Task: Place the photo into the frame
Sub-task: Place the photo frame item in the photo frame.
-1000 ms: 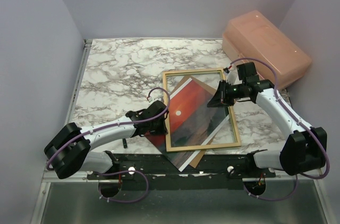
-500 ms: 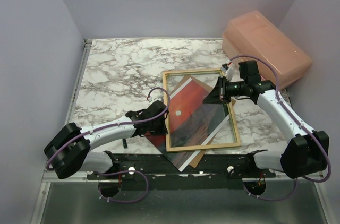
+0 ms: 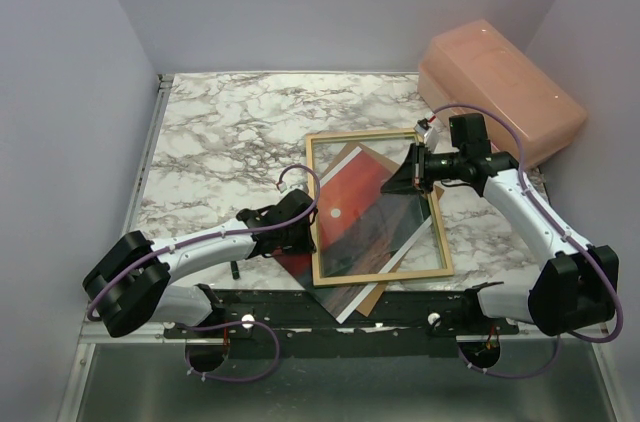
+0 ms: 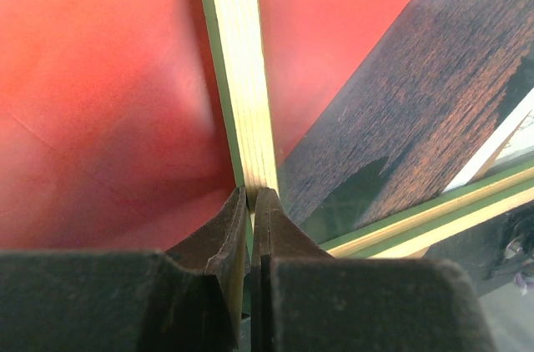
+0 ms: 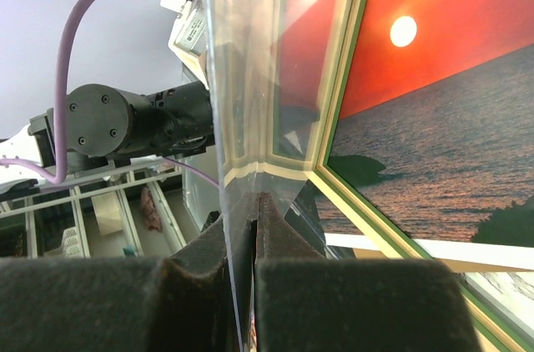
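Two end effectors, both gripping. The left end effector is pinched shut on the frame at its left rail. The pale wood back faces up, with the green edge showing just beside the pads. The right end effector is clamped on one edge of the clear sheet, which rises straight up from its fingertips, with the frame corner just beyond them.

The photo lies face up on the table beneath the frame, skewed. One corner pokes out past the rail beside the left end effector. The brown backing board sits underneath.

My read: the photo is not seated. Left to do: square it inside the rails, then replace the sheet and board.
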Controlling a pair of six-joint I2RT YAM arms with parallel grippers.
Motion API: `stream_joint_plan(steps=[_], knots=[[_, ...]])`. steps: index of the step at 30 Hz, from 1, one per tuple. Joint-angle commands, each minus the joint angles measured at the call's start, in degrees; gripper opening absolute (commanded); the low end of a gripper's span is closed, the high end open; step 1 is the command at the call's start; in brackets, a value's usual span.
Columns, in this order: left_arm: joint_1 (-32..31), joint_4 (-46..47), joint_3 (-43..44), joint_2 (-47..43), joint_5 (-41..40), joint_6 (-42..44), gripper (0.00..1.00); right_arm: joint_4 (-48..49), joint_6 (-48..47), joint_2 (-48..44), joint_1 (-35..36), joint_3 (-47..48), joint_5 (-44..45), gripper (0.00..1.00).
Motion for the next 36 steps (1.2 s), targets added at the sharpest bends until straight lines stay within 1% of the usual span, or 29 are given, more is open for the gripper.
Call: stream_joint_plan(steps=[1,4,8,13,21,27,36], knots=[[-0.67,-8.05,-3.37,2.80,-3.39,1.83,0.01,0.71,0.01,0.12,0.37,0.06,-3.93,0.01],[-0.68,-8.17,-3.24,2.69,-3.50,1.83,0.01,-0.26,-0.89,0.51,0.36,0.23,-2.74,0.01],[-0.67,-8.26,-3.22,2.71,-3.53,1.83,0.01,-4.21,-4.20,2.49,0.36,0.43,-0.49,0.01],[-0.72,-8.34,-3.27,2.63,-3.58,1.83,0.01,-10.67,-8.42,4.45,0.37,1.60,7.83,0.01],[-0.72,-8.43,-3.13,2.89,-3.62,1.81,0.01,-14.65,-11.14,4.88,0.35,3.36,16.17,0.01],[-0.68,-8.33,-3.09,3.07,-3.62,1.83,0.01,-13.89,-11.86,5.67,0.32,2.21,16.79,0.01],[-0.68,-8.35,-3.43,3.39,-3.58,1.83,0.01,-10.05,-11.93,7.24,0.29,-1.11,12.10,0.01]])
